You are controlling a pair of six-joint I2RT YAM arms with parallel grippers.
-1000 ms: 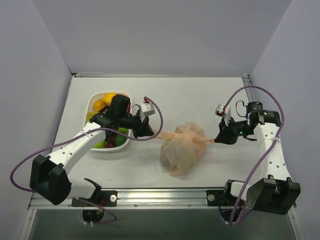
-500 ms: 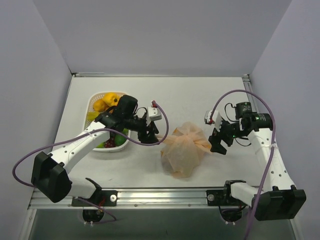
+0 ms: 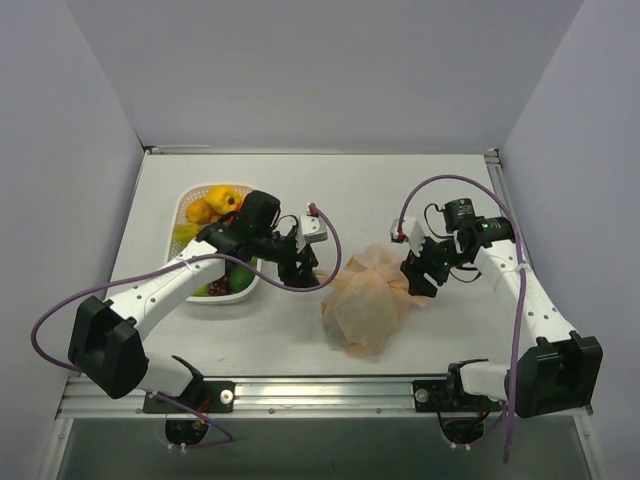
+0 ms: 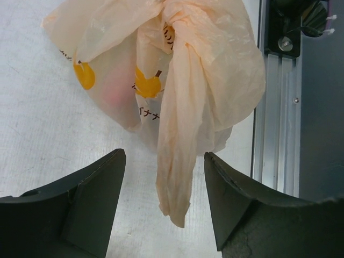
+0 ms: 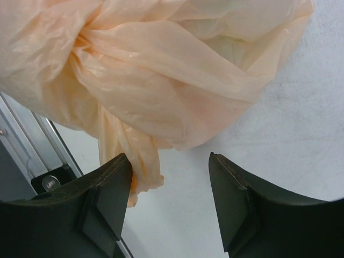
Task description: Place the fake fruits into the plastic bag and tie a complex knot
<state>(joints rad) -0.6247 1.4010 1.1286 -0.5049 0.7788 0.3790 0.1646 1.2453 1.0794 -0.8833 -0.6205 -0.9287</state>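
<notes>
Table [image 3: 420, 190]: L claw [image 4: 164, 156] + R claw [image 5: 169, 157] both released; bag [image 3: 360, 305] knot may slacken w/o tension, some fruits [image 3: 215, 203] sit unbagged in basket [image 3: 186, 205]

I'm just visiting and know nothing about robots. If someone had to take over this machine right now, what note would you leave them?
Left gripper: open, holding nothing; a twisted tail of the plastic bag lies between its jaws.
Right gripper: open, empty, at the bag's other side.
Bag: on the table, mouth gathered into a knot; something reddish shows through.
Several fake fruits sit in the white basket.
Left to do: bag those fruits; the knot may need more turns.
</notes>
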